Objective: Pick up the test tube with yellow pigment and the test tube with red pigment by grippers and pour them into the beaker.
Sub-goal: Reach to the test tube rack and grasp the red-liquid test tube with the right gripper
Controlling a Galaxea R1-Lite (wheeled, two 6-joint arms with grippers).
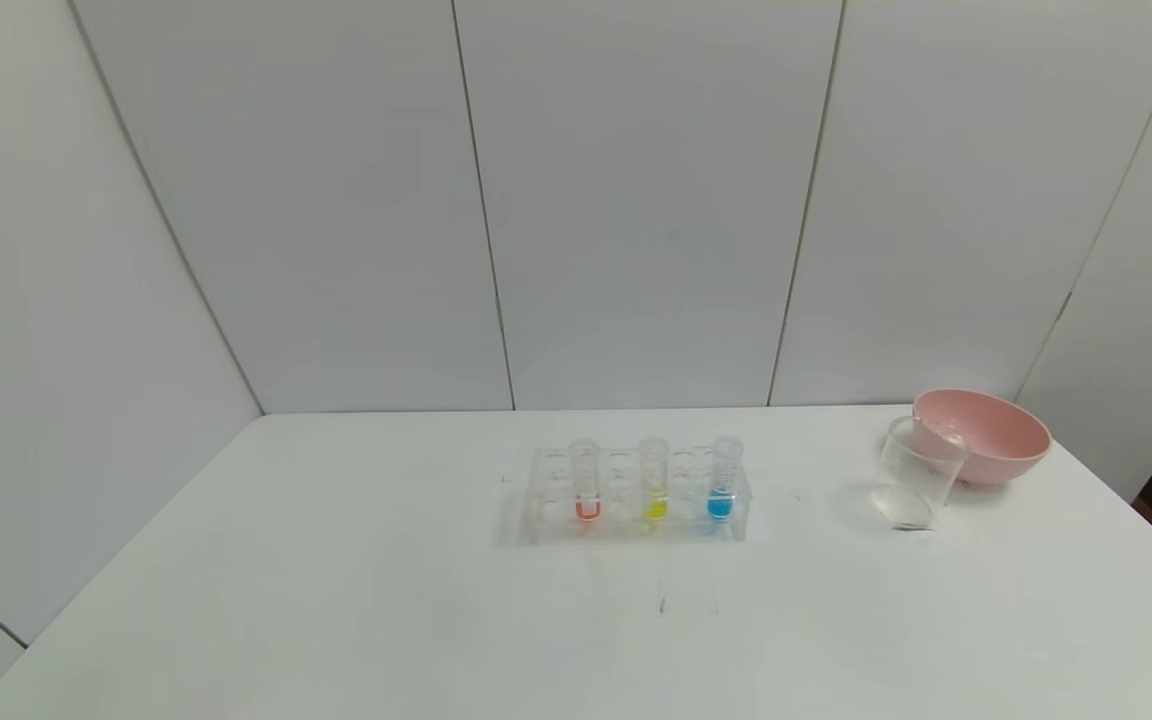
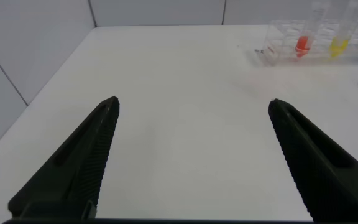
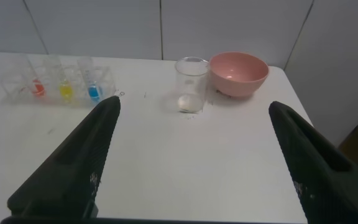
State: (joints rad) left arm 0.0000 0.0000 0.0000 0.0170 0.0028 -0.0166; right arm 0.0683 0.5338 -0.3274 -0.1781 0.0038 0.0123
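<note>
Left gripper (image 2: 192, 106): jaws standing wide apart, holding nothing, touching nothing; bare white bench (image 2: 179, 137) is showing between them. Only the left wrist view is showing this gripper; the head view is showing neither arm.

Right gripper (image 3: 194, 107): jaws likewise spread wide, gripping nothing and hanging clear above the bench. Only the right wrist view is showing it.

Left wrist view is taking in the near end of the clear tube rack (image 2: 278, 46) far off beyond the jaws, with the red, yellow and blue fills visible. It is not showing the beaker or the bowl.

Right wrist view is taking in the whole row: rack, then the beaker (image 3: 191, 84), then the pink bowl (image 3: 238, 73) just beside it. The beaker is standing upright on the bench, well apart from the rack.

Head view is giving the layout. The rack is sitting mid-bench. The test tube with red pigment (image 1: 586, 480) is standing upright in it toward the robot's left; the test tube with yellow pigment (image 1: 653, 478) is standing upright in the middle; the blue-liquid tube (image 1: 724, 478) is standing toward the robot's right. Empty slots are lying between them. The beaker is standing to the robot's right of the rack, overlapping the bowl's rim in this view; whether they are touching, cannot tell.
</note>
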